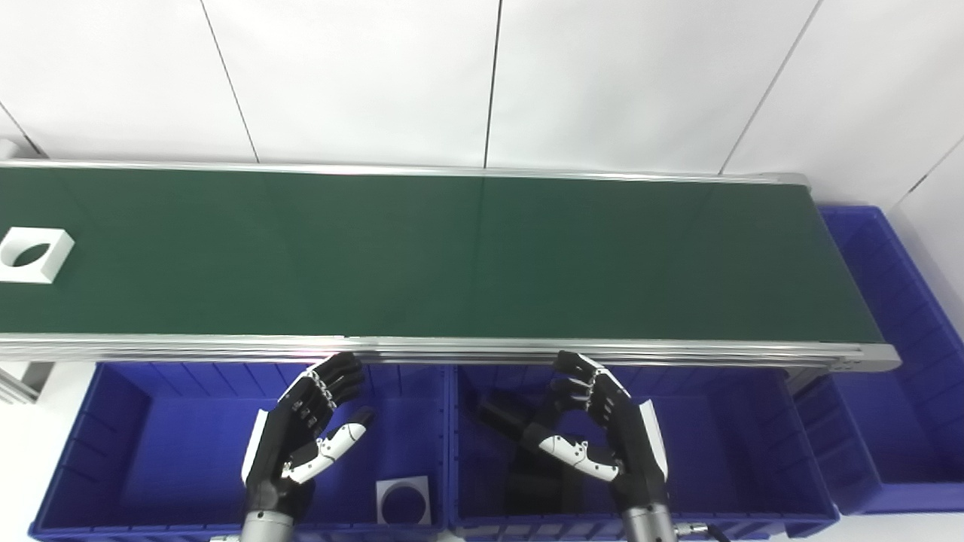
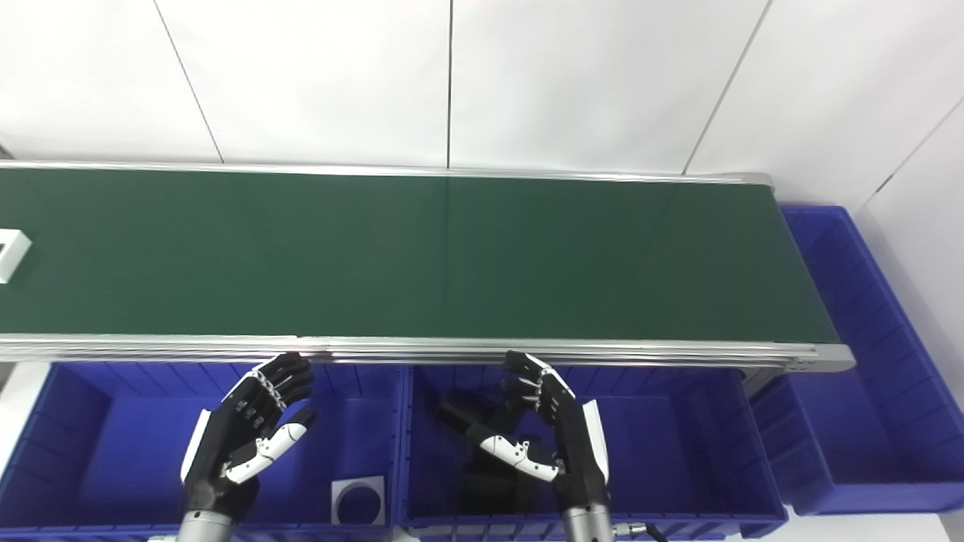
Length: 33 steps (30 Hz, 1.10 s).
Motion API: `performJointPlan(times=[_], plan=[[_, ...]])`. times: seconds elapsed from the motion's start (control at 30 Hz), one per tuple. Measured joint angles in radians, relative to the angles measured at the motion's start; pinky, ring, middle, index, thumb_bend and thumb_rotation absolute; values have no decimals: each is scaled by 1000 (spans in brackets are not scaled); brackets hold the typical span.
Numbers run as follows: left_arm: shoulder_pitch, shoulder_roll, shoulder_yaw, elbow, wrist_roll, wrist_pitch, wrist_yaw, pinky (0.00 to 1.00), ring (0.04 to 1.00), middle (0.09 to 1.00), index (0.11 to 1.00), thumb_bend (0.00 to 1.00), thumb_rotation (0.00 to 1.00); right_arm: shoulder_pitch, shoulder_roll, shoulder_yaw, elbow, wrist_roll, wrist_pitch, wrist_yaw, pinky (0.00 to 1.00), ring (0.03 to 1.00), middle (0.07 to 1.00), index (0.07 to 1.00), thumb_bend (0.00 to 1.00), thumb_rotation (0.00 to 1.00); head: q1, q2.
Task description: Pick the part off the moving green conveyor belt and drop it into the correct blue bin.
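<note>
- Two hands up, both empty, fingers half curled: left hand (image 1: 305,436) over left bin (image 1: 113,452), right hand (image 1: 602,433) over middle bin (image 1: 738,444).
- White part (image 1: 34,254), square with round hole, sits on belt (image 1: 452,256) at far 9 o'clock edge, well apart from both hands.
- Second white part (image 1: 404,500) lies in left bin, at 4 o'clock from left hand.
- Dark shape in middle bin under right hand, can't tell what.
- Third bin (image 1: 904,361) at belt's 3 o'clock end.
</note>
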Motion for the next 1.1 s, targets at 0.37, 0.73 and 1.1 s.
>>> performJointPlan(times=[0.37, 0.73, 1.1], plan=[[4, 0, 2, 2, -2, -6, 0, 755, 741, 752, 741, 543, 17, 7, 6, 0, 0, -13, 0, 0, 603, 714, 769, 774, 677, 168, 0, -5], [3, 1, 10, 5, -3, -8, -5, 747, 736, 748, 739, 555, 25, 6, 5, 1, 0, -10, 0, -1, 601, 713, 772, 767, 671, 159, 2, -3], [2, 0, 13, 20, -3, -13, -5, 755, 738, 749, 732, 560, 22, 3, 8, 0, 1, -11, 0, -1, 603, 716, 768, 767, 680, 136, 9, -9]])
